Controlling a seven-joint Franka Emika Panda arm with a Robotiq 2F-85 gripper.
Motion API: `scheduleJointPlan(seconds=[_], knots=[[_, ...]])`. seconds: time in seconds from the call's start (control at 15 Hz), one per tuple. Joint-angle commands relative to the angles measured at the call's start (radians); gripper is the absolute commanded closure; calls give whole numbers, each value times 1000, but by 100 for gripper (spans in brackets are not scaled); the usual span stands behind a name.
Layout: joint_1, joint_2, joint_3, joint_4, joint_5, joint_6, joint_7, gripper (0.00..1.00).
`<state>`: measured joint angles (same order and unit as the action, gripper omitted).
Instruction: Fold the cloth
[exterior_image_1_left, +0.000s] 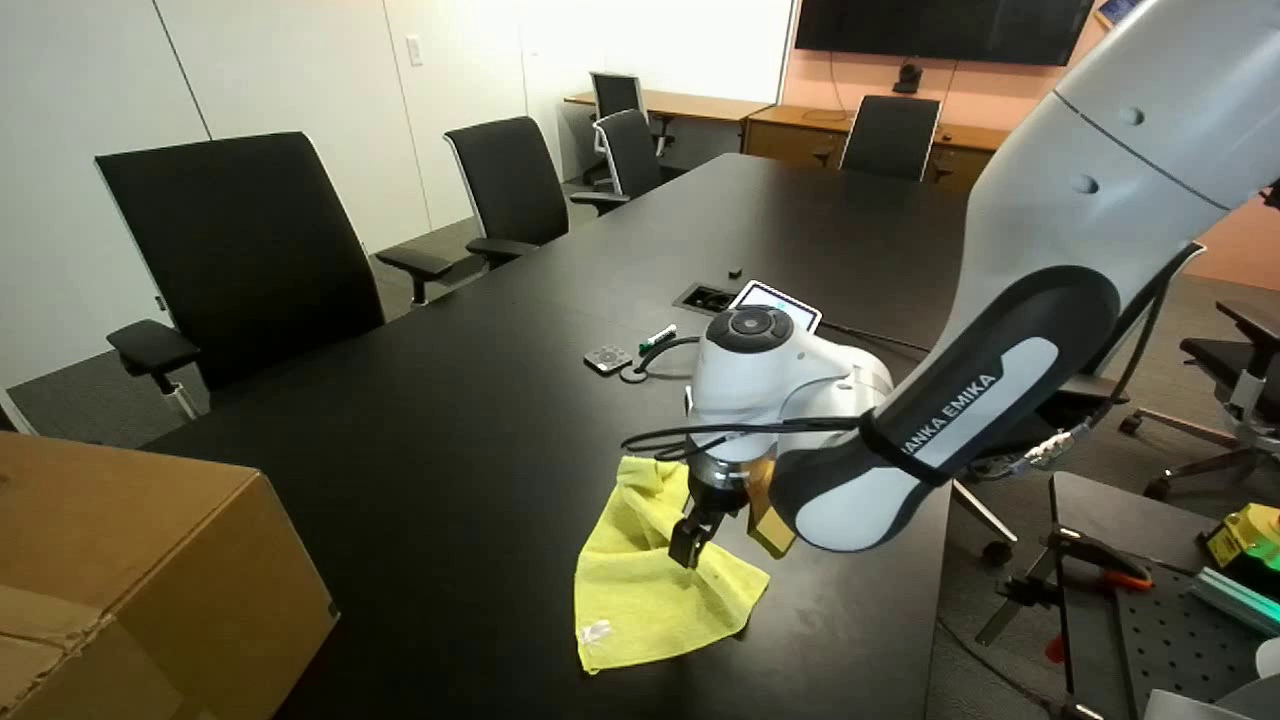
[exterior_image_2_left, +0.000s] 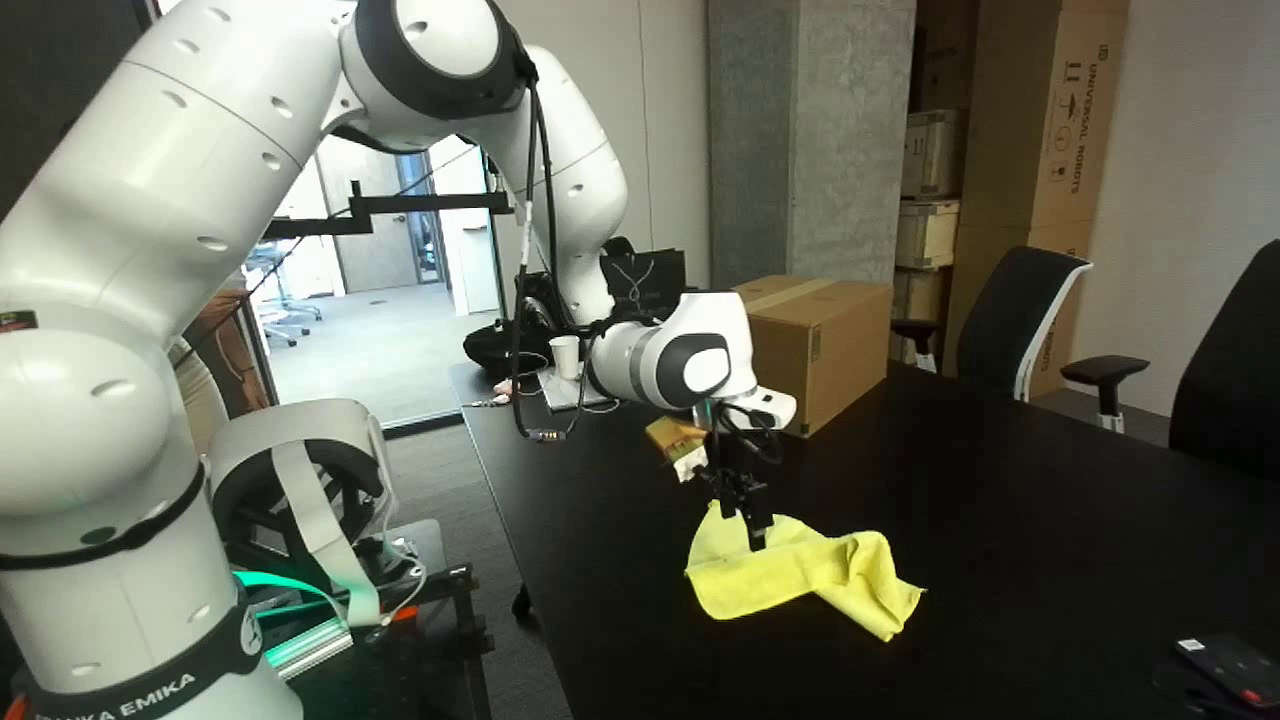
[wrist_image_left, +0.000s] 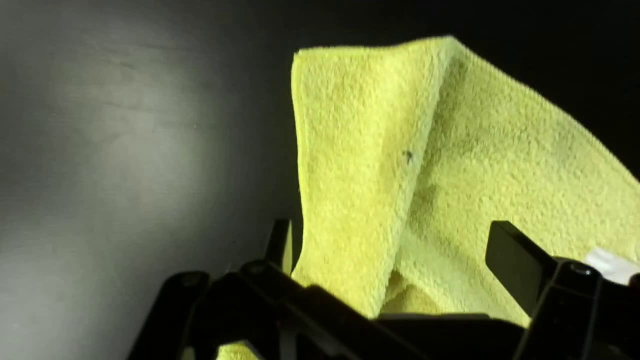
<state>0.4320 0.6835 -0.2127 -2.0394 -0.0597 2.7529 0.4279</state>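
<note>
Yellow-green terry cloth (exterior_image_1_left: 650, 605) lies loosely on the black conference table (exterior_image_1_left: 450, 440), and we would call the folding barely under way. Seen in an exterior view, its end towards twelve o'clock is narrow and rumpled, while the part towards six o'clock spreads broad and fairly flat, with a white label (exterior_image_1_left: 596, 632) at about eight o'clock on it. In the wrist view we find a long ridge (wrist_image_left: 407, 200) running from about five o'clock up to one, shadowed on its three o'clock side; we cannot tell whether that strip is doubled over or only buckled. No edges are squared up and no neat layers show, so nearly everything seems left to do: bring a side across, match the edges, press the crease. Our Robotiq gripper (wrist_image_left: 392, 245) hangs over the cloth with its fingers (wrist_image_left: 517, 270) well apart and nothing pinched between them; in the wrist view the finger at seven o'clock sits just outside the hem (wrist_image_left: 301, 125), the one at four o'clock over the broad sheet. Whether the tips touch the fabric we cannot tell. As we judge it, gripping that strip and carrying it over comes next, and the rumpled end will need smoothing.
</note>
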Motion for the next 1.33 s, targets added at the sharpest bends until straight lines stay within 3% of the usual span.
scheduleJointPlan(seconds=[0.0,0.27,0.6,0.8,1.27], knots=[[9,-46,20,-108,-20,50,35,0],[-22,-38,74,-161,-11,120,-31,0],[-117,-39,188,-226,-44,169,-285,0],[-134,-36,194,-233,-106,148,-401,0],[-118,-12,119,-203,-309,156,-539,0]])
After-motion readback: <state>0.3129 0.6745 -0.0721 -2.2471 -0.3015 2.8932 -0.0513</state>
